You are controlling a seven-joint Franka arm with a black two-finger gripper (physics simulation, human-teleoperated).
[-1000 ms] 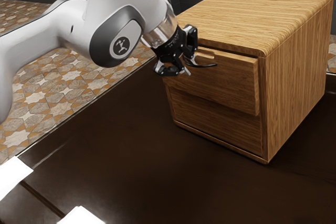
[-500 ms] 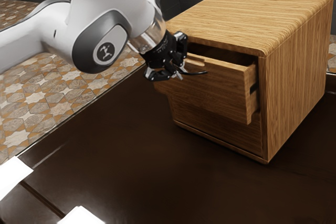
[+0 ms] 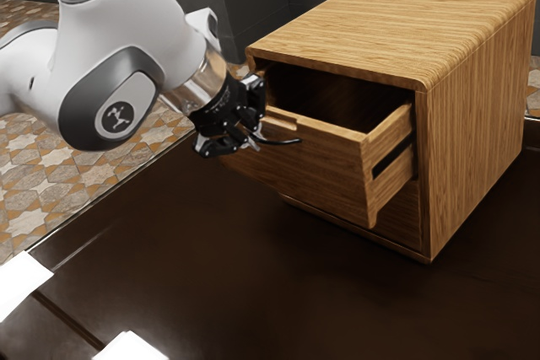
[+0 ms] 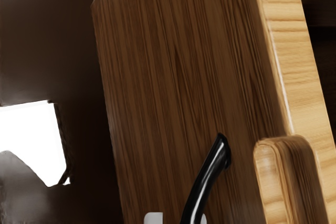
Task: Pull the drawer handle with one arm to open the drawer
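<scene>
A wooden cabinet (image 3: 405,31) stands on the dark table at the exterior view's right. Its top drawer (image 3: 321,170) is pulled well out, so the dark hollow behind it shows. The lower drawer (image 3: 401,208) sits flush in the cabinet. A thin black handle (image 3: 283,142) curves off the top drawer's front. My black gripper (image 3: 240,134) is at the front's left end, shut on that handle. In the wrist view the drawer front (image 4: 184,87) is very close, and the black handle (image 4: 210,177) rises from beneath my hand.
The dark glossy table (image 3: 253,292) stretches in front of the cabinet. A patterned tiled floor (image 3: 67,158) lies beyond its left edge. Two white patches (image 3: 17,280) (image 3: 131,347) lie near the lower left corner.
My arm has drawn back toward the exterior view's left with the handle in the gripper. The top drawer has slid from barely ajar to well out of the cabinet.
</scene>
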